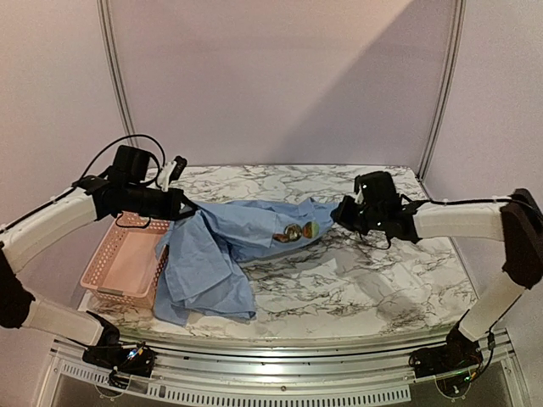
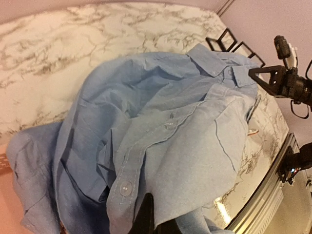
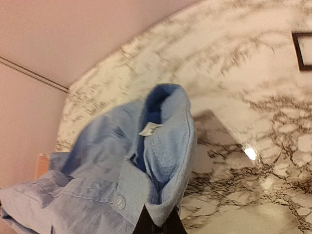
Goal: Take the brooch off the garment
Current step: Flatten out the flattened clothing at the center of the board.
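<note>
The brooch [image 1: 301, 231] sat pinned to the upper face of the garment [image 1: 212, 254], on the raised span of fabric towards the garment's right end. In the top view it read as three small rounded pieces side by side, so its long axis ran roughly left to right, in line with the stretch of cloth. Its clasp was too small to make out.

The garment hung as a slack bridge between the two arms, with its lower folds resting on the marble table [image 1: 356, 280] and its left part draped beside the pink basket [image 1: 119, 263].

The right gripper [image 1: 339, 212] was clamped on the collar end of the garment; its wrist view showed the folded collar pinched between the closed jaws. The left gripper [image 1: 180, 205] was likewise closed on the opposite end, with the buttoned placket running away from its fingertips.

The brooch lay between the two grippers, near the right one and well apart from the left. From the right jaws it lay inward, towards the robot's left, and slightly lower.

Judgement: both jaws were occupied, so one had to let go before reaching. The right arm had the shorter reach.
</note>
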Available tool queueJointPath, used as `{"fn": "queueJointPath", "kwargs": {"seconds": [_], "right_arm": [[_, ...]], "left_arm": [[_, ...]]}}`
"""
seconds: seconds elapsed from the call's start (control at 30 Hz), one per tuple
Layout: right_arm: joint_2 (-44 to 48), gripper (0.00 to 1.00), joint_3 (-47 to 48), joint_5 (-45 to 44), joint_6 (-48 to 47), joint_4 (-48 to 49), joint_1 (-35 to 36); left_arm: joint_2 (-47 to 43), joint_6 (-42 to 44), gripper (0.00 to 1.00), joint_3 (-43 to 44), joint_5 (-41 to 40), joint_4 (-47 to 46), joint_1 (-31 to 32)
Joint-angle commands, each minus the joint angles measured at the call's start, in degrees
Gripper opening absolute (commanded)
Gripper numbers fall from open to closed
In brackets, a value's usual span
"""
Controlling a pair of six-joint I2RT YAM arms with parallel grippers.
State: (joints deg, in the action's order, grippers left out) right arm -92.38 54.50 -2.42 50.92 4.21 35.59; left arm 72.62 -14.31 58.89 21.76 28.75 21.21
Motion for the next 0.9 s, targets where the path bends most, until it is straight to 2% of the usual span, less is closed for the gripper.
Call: {"fn": "queueJointPath", "kwargs": {"seconds": [0.0,0.2,0.47,0.63,0.87], "right_arm": [[11.2,0.00,3.6,-4.7,-7.8,-3.3,0.0],[21.1,0.00,7.2,-7.6,-14.0,-7.9,0.0],[25.3,0.00,8.5,-11.2,-16.9,-7.2,0.0],[21.8,0.00,10.0,-10.9,-18.3,-5.0,0.0],[9.2,0.00,15.6,-12.9,-17.7,-7.7,0.1]], "left_arm": [[-6.1,2.6,0.00,1.6,-0.6,-1.5,-1.0],[-10.5,2.9,0.00,6.3,-1.7,1.9,-1.8],[-10.5,1.7,0.00,7.1,-1.6,3.6,-2.3],[-5.5,2.0,0.00,7.0,-5.3,7.5,-2.3],[-2.6,2.0,0.04,3.6,-5.7,10.1,-2.1]]}}
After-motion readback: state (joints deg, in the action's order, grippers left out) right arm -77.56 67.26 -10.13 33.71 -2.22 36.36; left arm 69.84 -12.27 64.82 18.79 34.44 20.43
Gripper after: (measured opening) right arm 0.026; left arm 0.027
